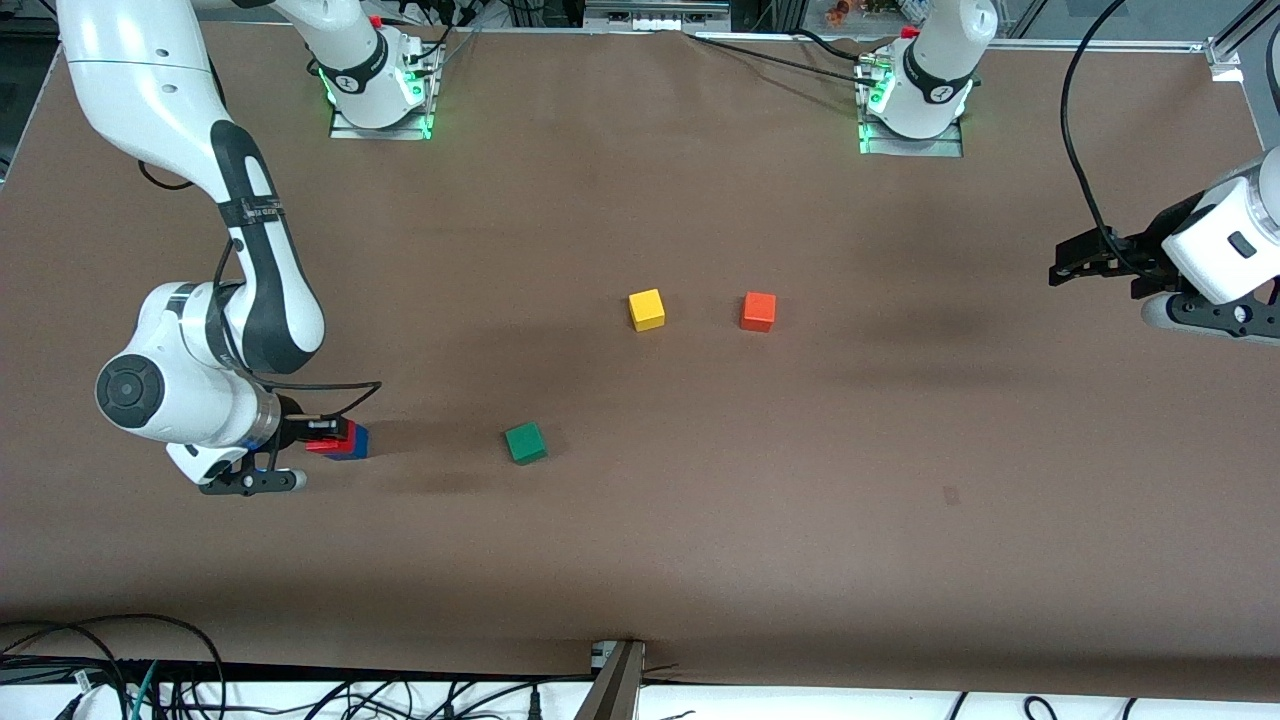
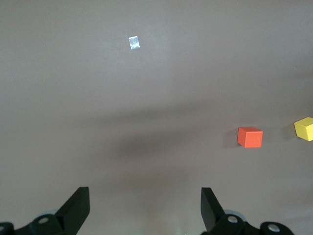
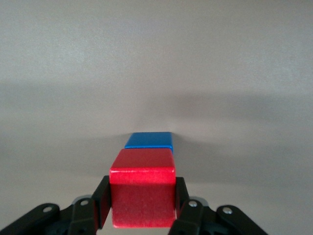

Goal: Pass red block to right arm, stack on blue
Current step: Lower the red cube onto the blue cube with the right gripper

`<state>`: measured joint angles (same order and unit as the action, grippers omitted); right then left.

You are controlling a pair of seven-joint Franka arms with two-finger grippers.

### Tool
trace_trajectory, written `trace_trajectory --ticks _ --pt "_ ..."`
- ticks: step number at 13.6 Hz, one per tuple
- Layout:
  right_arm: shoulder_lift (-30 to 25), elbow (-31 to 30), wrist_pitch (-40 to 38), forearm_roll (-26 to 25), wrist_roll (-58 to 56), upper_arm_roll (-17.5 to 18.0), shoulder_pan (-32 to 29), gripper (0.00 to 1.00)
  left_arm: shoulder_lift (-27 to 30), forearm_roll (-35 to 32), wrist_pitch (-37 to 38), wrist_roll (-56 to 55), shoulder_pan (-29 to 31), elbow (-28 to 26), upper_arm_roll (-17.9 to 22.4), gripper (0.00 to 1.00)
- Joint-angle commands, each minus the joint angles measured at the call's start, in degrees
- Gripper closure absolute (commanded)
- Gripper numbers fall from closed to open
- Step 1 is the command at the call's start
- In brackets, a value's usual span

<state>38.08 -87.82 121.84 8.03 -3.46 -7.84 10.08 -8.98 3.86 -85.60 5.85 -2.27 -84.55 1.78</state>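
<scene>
My right gripper (image 1: 322,437) is shut on the red block (image 1: 332,436), low over the table at the right arm's end. In the right wrist view the red block (image 3: 143,193) sits between the two black fingers (image 3: 102,201). The blue block (image 1: 354,442) rests on the table directly under the red block; only its side (image 3: 149,140) shows past the red block. I cannot tell whether the two touch. My left gripper (image 1: 1062,266) is open and empty, held above the table at the left arm's end, and it also shows in the left wrist view (image 2: 145,198).
A green cube (image 1: 526,442) lies toward the middle from the blue block. A yellow cube (image 1: 647,309) and an orange cube (image 1: 758,311) lie mid-table, farther from the front camera; both also show in the left wrist view, orange (image 2: 250,137) and yellow (image 2: 304,129).
</scene>
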Motion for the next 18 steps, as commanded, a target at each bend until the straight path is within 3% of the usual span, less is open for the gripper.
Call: trace_trajectory --ticks 1,18 --pt "0.94 1.68 -0.81 -0.38 1.00 0.19 -0.15 0.92 -2.27 -0.79 0.79 -0.67 -0.46 3.87 -0.02 0.00" --pt "1.03 1.42 -0.64 -0.91 0.91 0.19 -0.24 0.91 -2.36 -0.52 0.79 -0.58 -0.19 4.05 0.06 0.00"
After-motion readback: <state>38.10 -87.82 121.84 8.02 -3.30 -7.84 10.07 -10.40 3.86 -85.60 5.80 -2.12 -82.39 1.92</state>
